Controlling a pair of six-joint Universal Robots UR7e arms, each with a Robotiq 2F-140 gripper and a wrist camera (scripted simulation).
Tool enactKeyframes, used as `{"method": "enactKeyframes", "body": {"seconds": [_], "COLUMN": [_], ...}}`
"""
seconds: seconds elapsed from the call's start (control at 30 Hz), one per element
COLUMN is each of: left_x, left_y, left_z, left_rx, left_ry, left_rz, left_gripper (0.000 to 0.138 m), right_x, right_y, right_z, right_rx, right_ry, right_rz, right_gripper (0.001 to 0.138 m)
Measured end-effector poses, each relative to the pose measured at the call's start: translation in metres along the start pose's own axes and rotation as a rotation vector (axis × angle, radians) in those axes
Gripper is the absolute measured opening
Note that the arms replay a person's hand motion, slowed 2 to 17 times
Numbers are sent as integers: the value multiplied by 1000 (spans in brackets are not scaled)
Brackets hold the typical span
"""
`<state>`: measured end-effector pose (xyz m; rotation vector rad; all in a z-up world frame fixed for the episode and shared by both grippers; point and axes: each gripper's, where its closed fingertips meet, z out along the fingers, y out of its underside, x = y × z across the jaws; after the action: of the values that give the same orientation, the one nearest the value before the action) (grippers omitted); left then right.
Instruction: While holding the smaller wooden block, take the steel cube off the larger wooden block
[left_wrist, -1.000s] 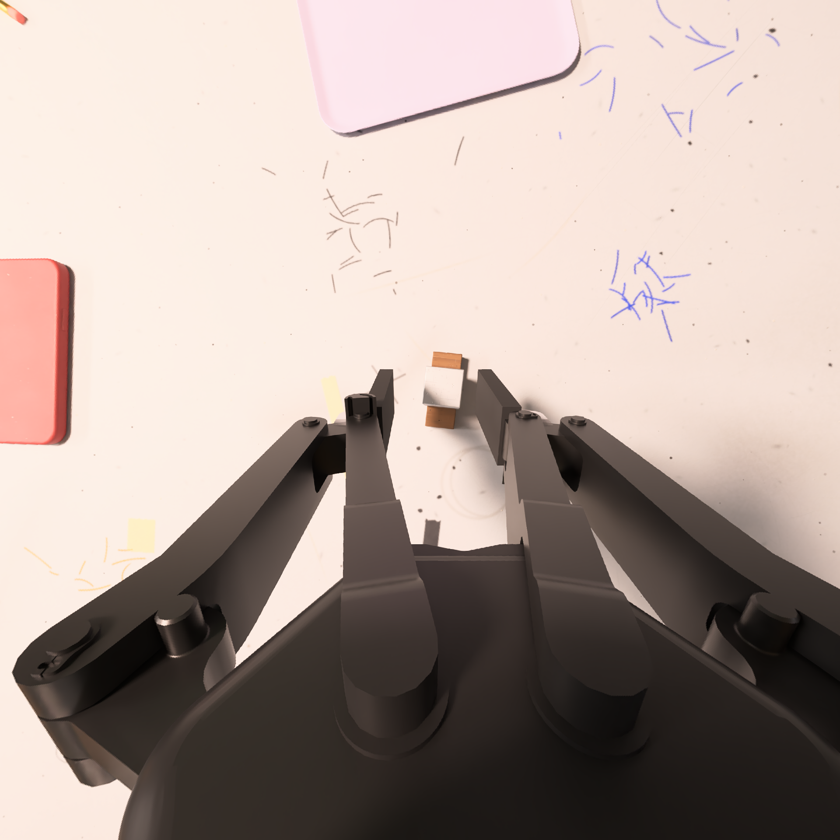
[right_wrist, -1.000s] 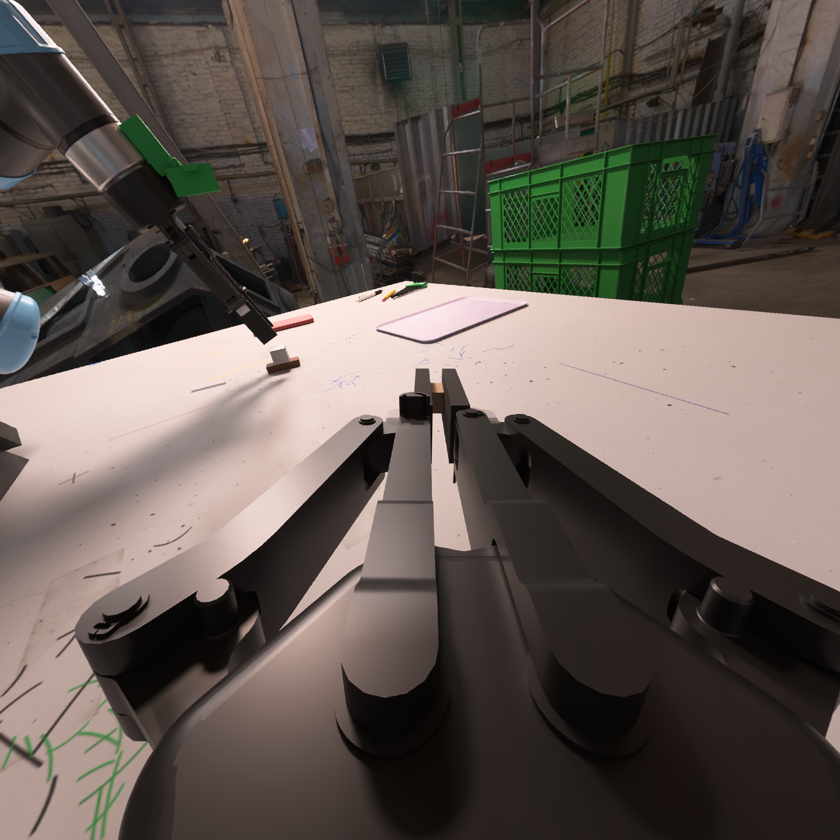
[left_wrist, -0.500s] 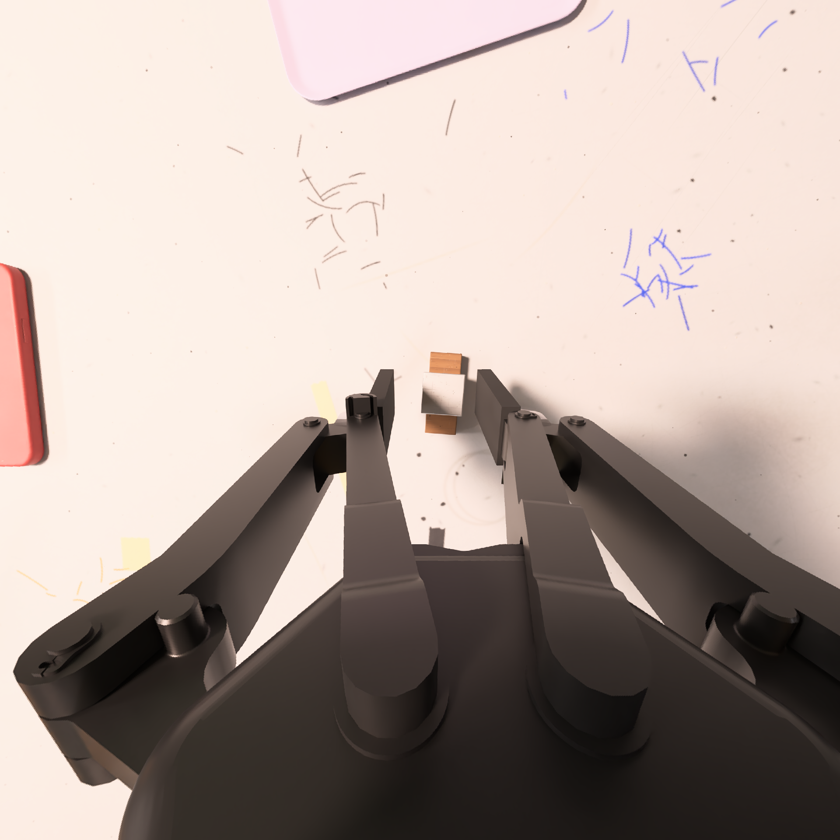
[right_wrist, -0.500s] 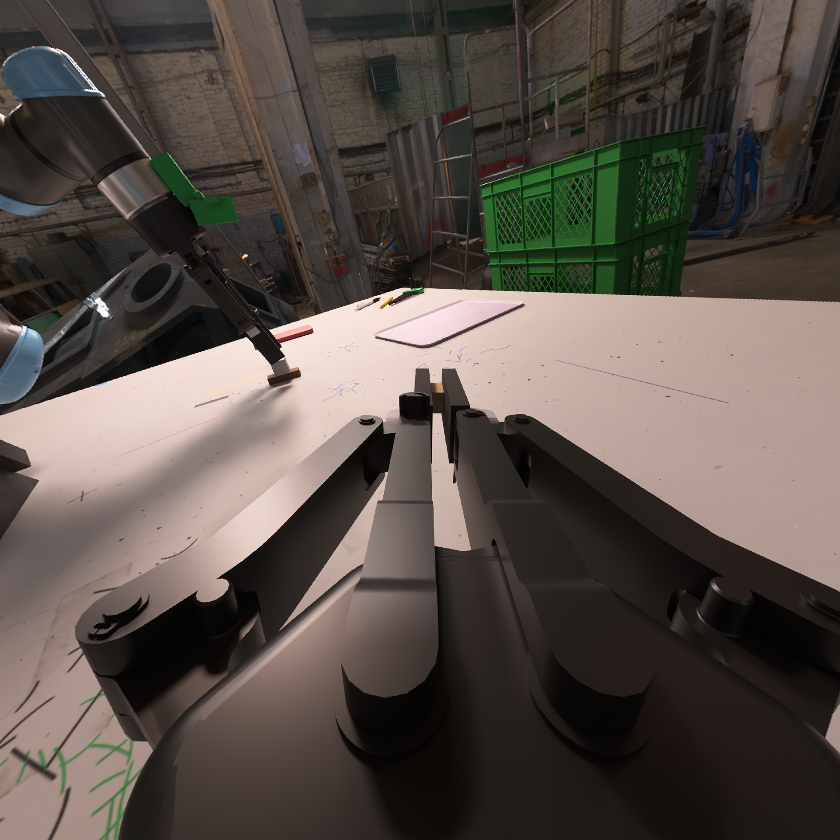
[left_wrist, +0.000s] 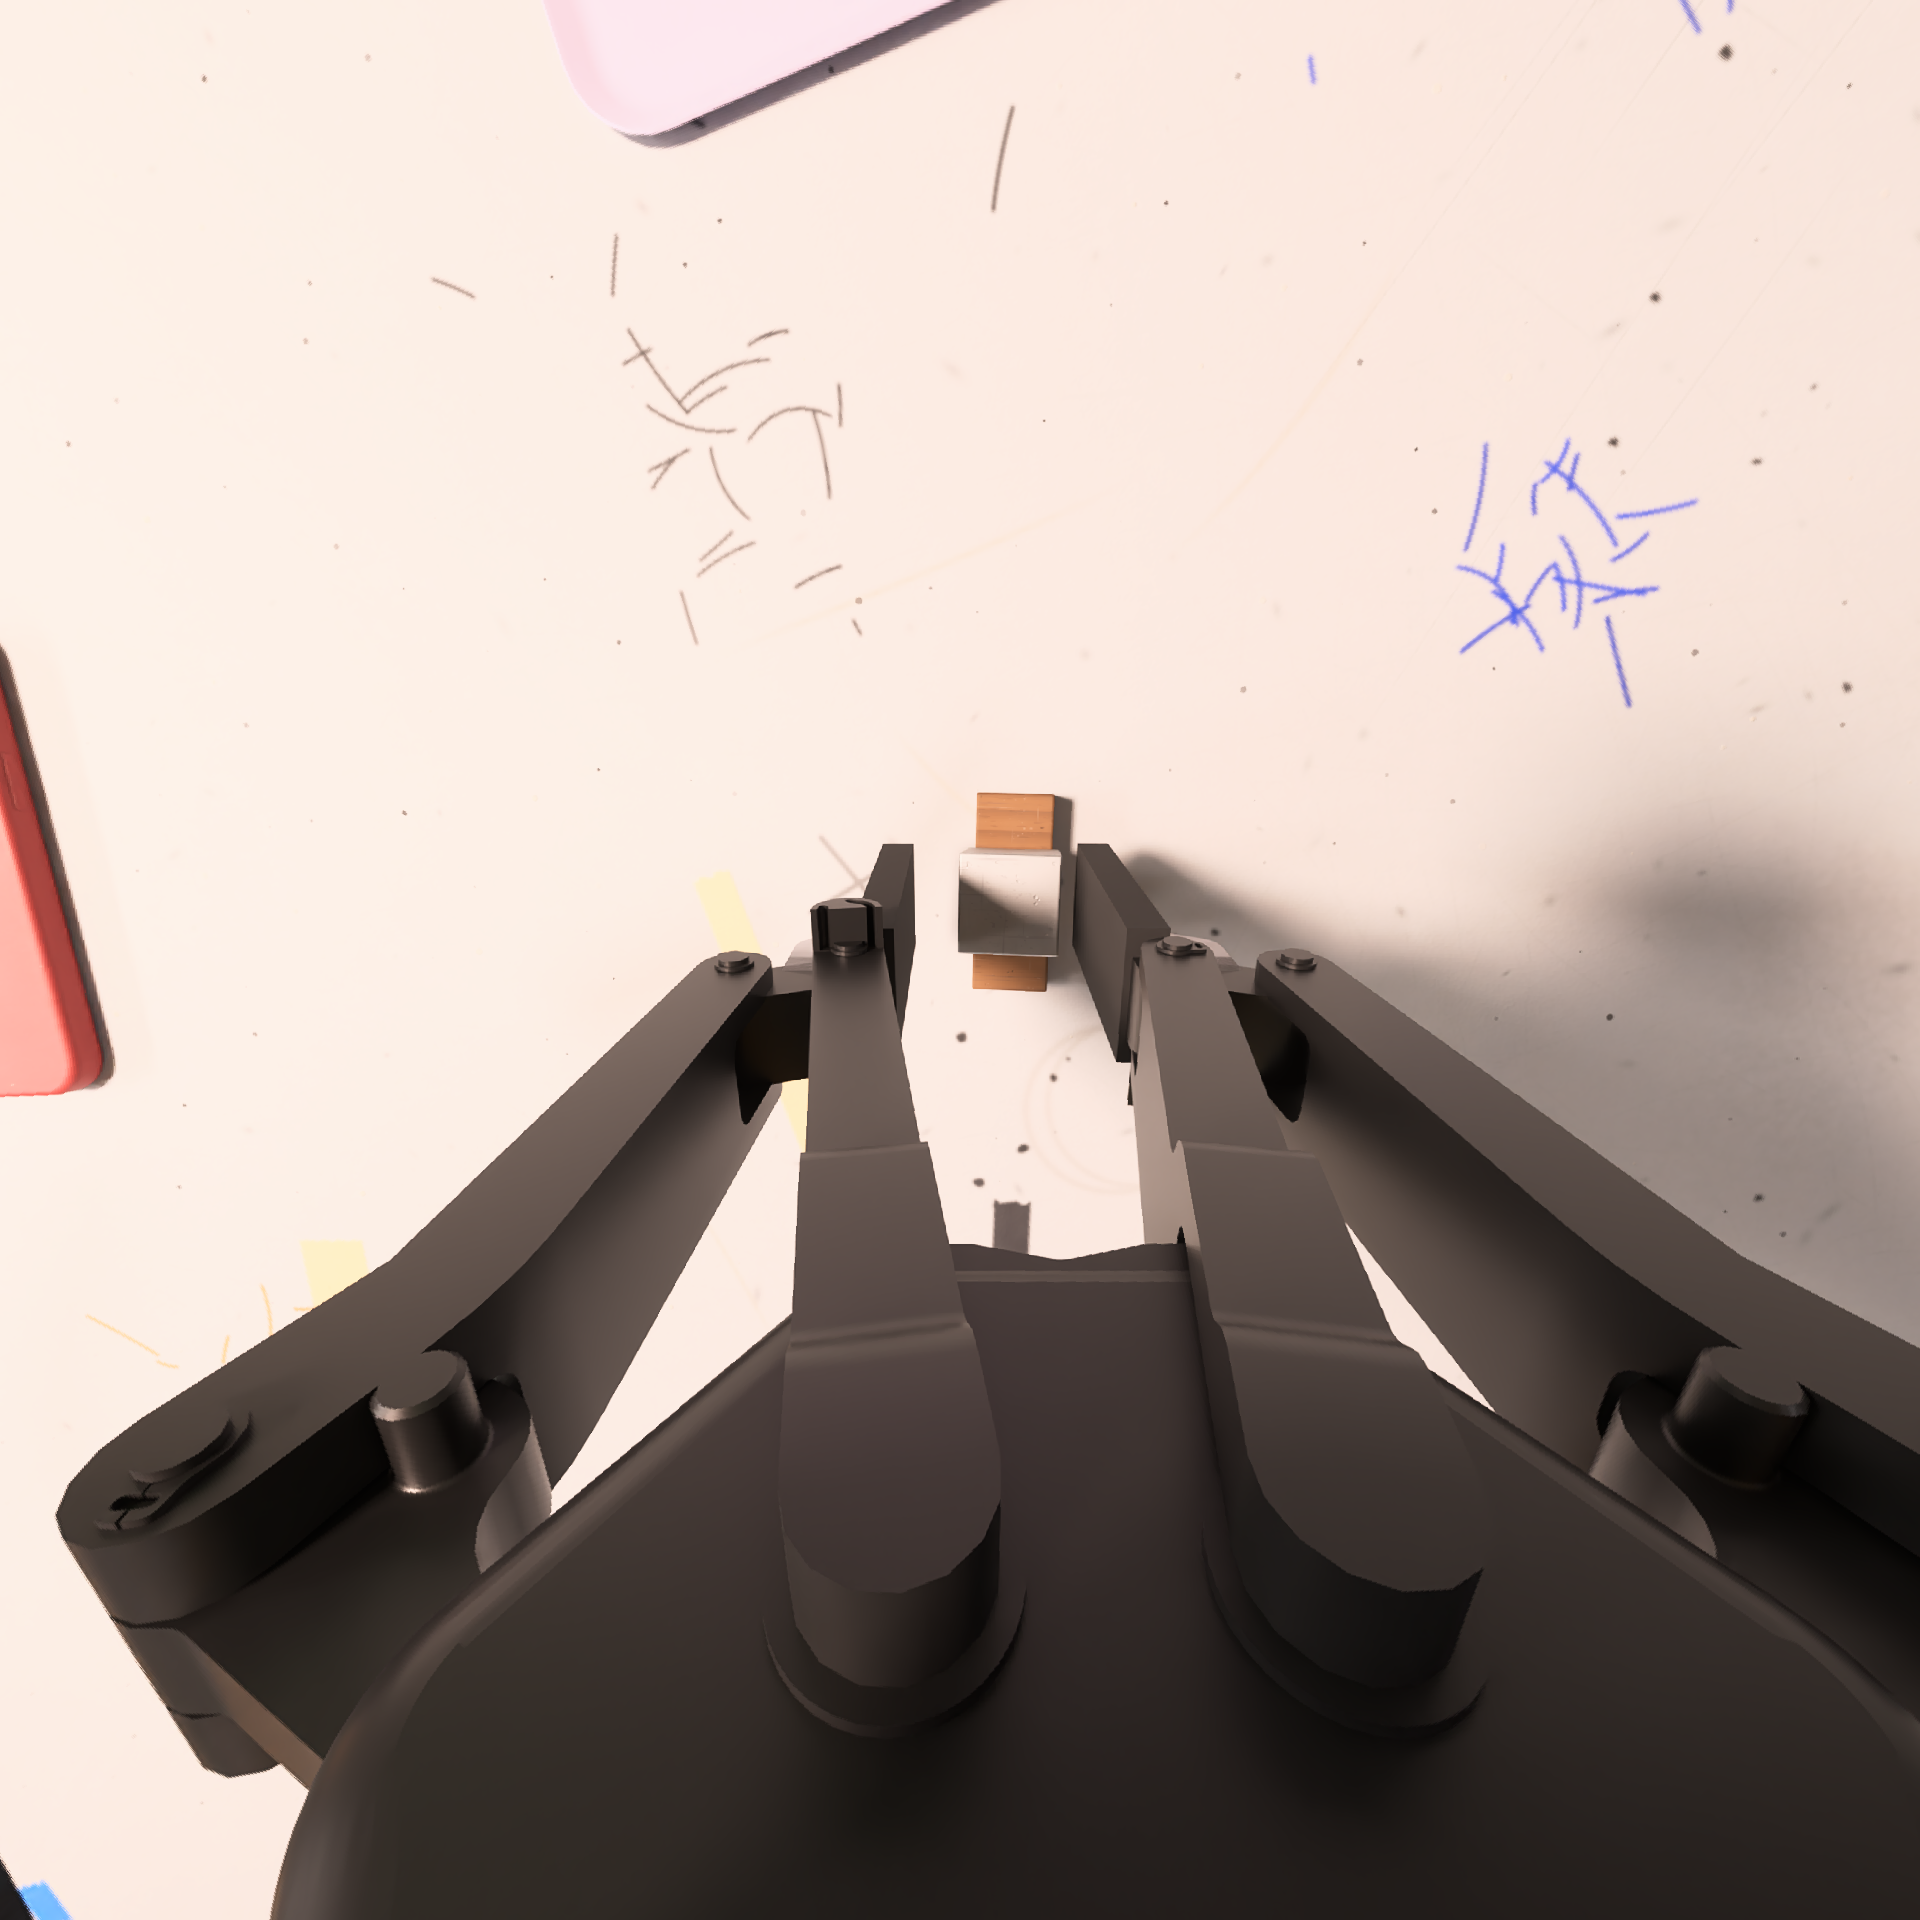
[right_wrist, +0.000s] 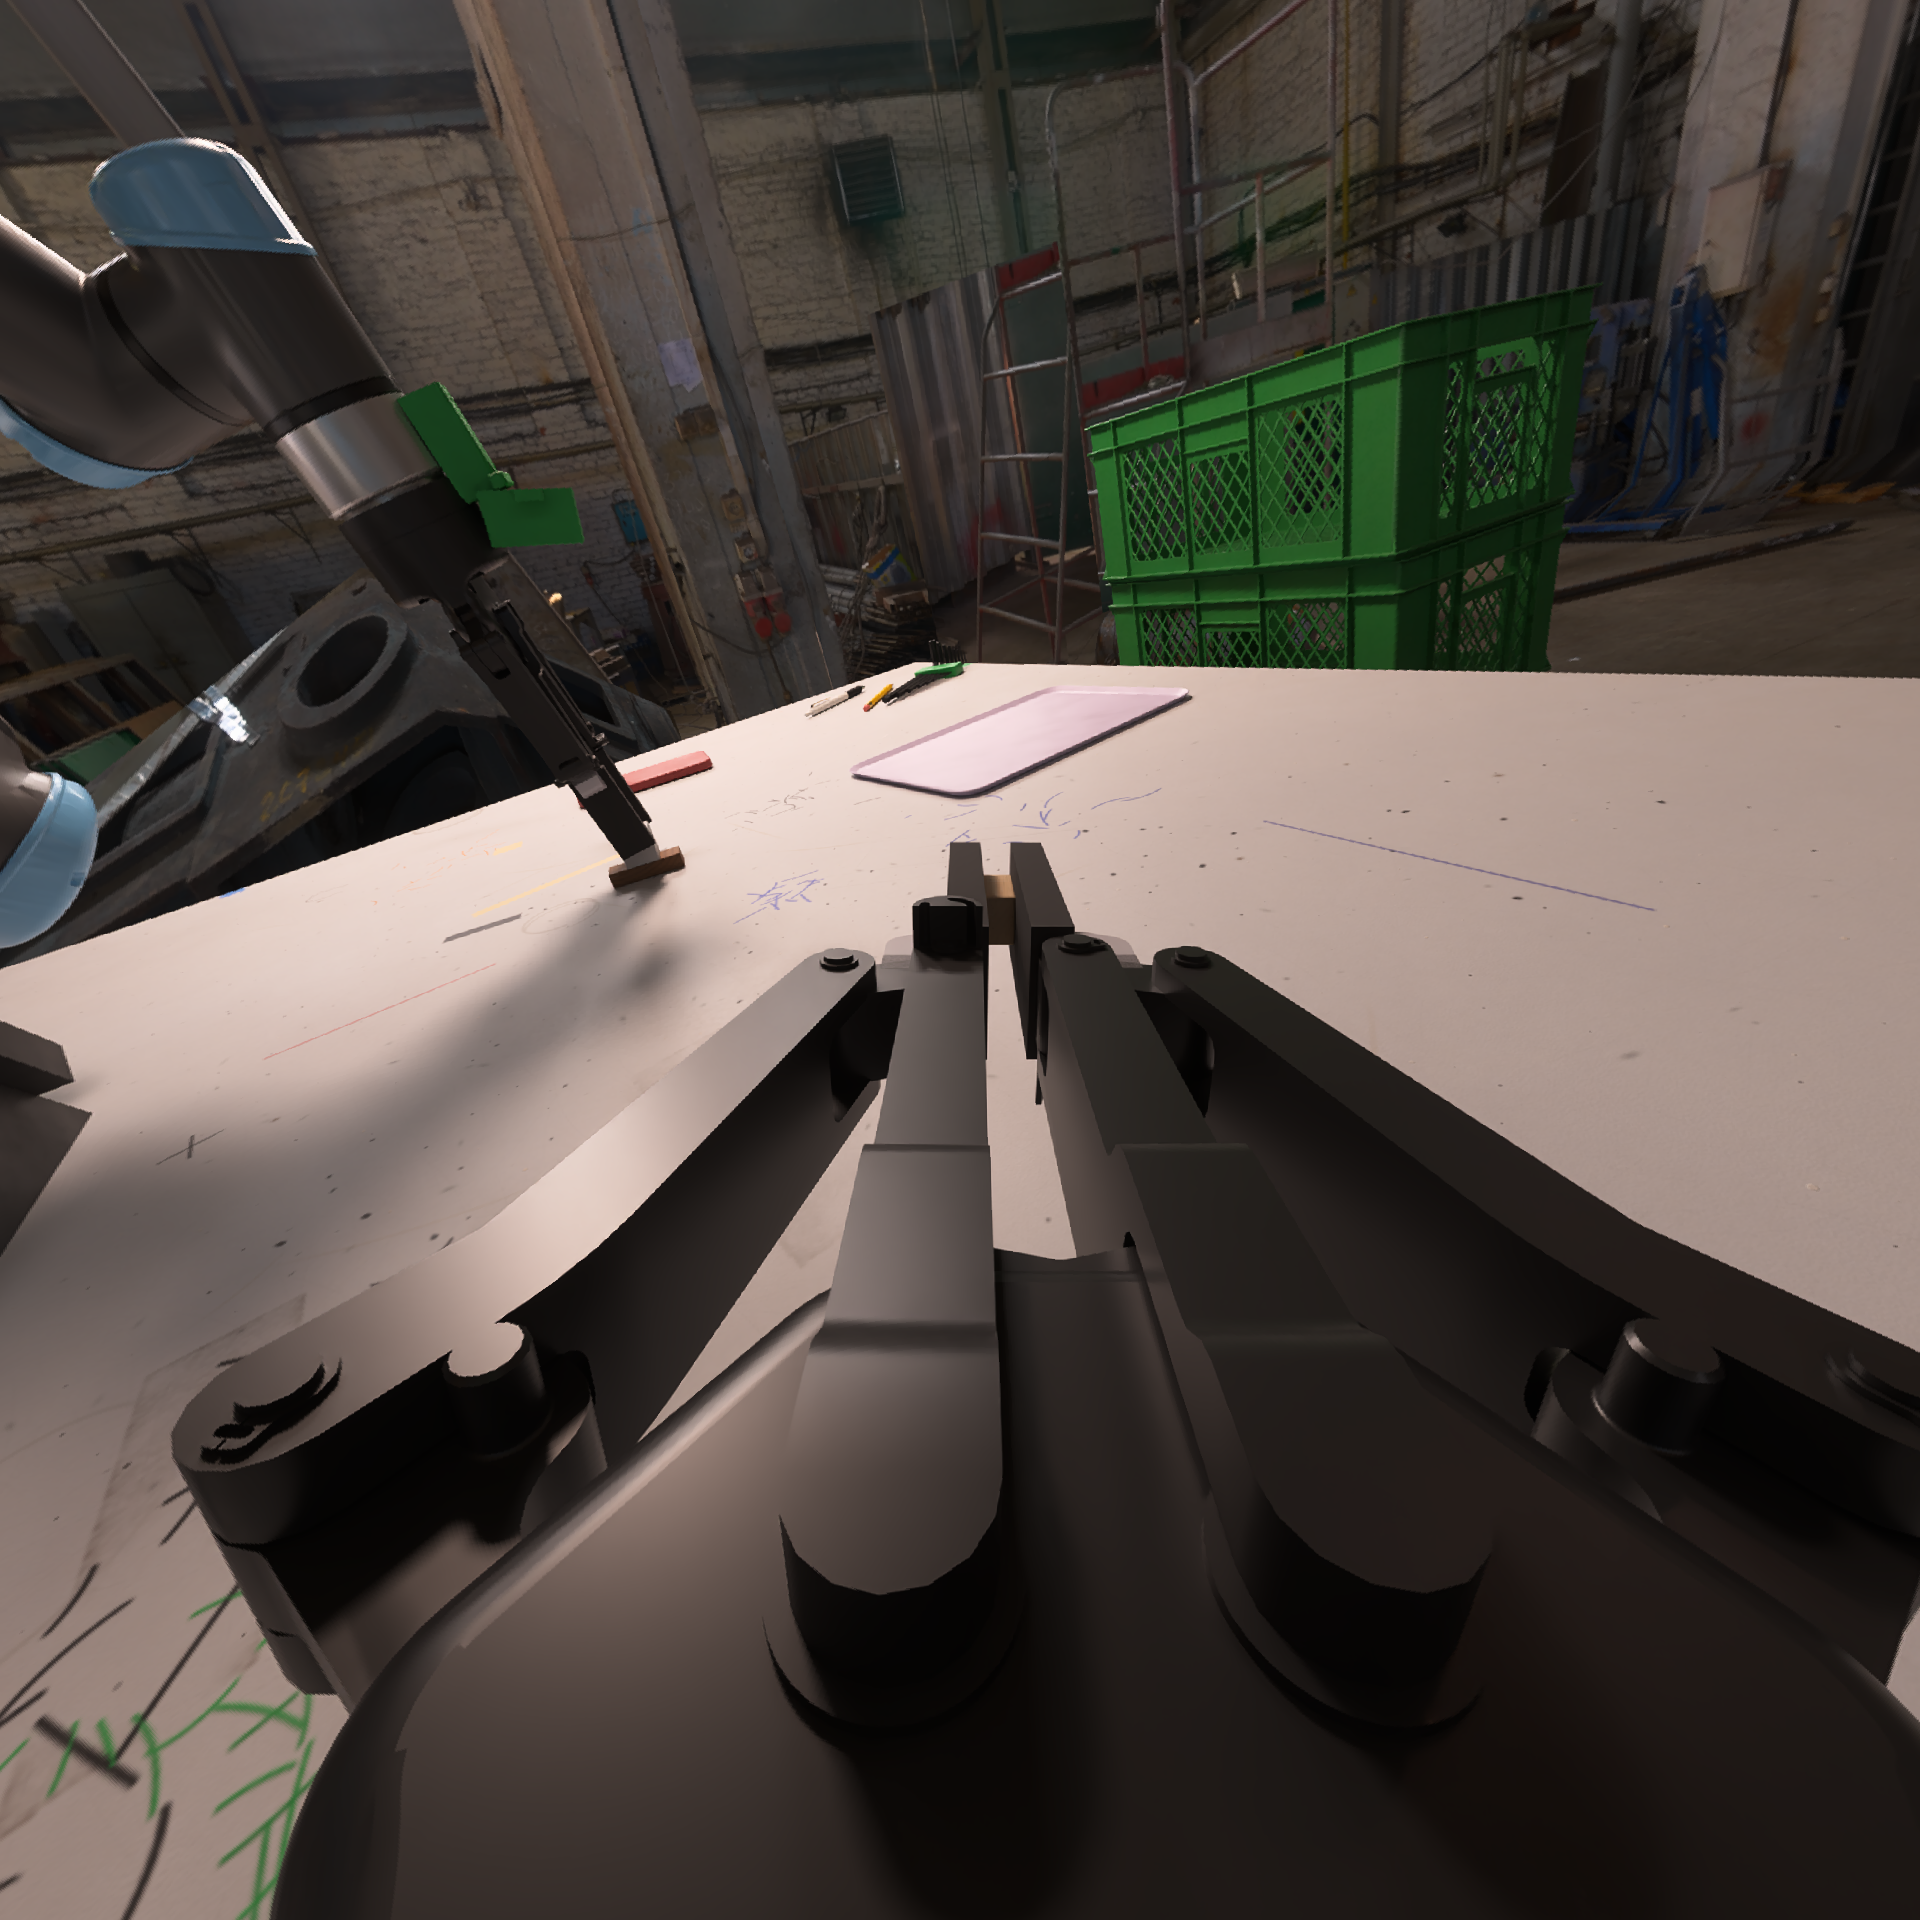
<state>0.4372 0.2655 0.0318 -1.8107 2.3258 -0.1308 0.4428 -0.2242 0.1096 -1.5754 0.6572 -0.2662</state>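
Note:
In the left wrist view, a steel cube (left_wrist: 1010, 900) sits on the larger wooden block (left_wrist: 1016, 821), which lies flat on the table. My left gripper (left_wrist: 995, 883) is open, its two fingers on either side of the cube; the right finger looks very close to it, the left finger stands a little apart. In the right wrist view, my right gripper (right_wrist: 995, 883) is shut on the smaller wooden block (right_wrist: 998, 906) and holds it above the table. The left gripper (right_wrist: 623, 831) and the larger block (right_wrist: 649, 868) show far off at the left there.
A pale pink pad (left_wrist: 727, 52) lies at the far side and a red pad (left_wrist: 31, 935) at the left edge. In the right wrist view, pens (right_wrist: 883, 691) lie near the table's far edge and green crates (right_wrist: 1340, 520) stand beyond it.
The left gripper has come down lower around the steel cube, and its fingers now flank it more closely. The right gripper still holds the small block, almost unmoved.

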Motion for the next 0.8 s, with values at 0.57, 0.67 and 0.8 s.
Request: {"method": "enactKeyframes", "body": {"seconds": [0.57,0.67,0.8], "left_x": [2,3,5], "left_y": [-5,-8,-12], "left_z": [-7,-13,-22], "left_rx": [29,51,85], "left_ry": [-40,-46,-53], "left_rz": [26,26,29], "left_gripper": [27,27,27], "right_x": [0,0,0], "right_y": [1,2,2], "right_z": [0,1,1], "right_rx": [-5,-6,-8], "right_ry": [-3,-3,-4], "right_rz": [-2,-2,-2], "right_gripper": [8,8,8]}}
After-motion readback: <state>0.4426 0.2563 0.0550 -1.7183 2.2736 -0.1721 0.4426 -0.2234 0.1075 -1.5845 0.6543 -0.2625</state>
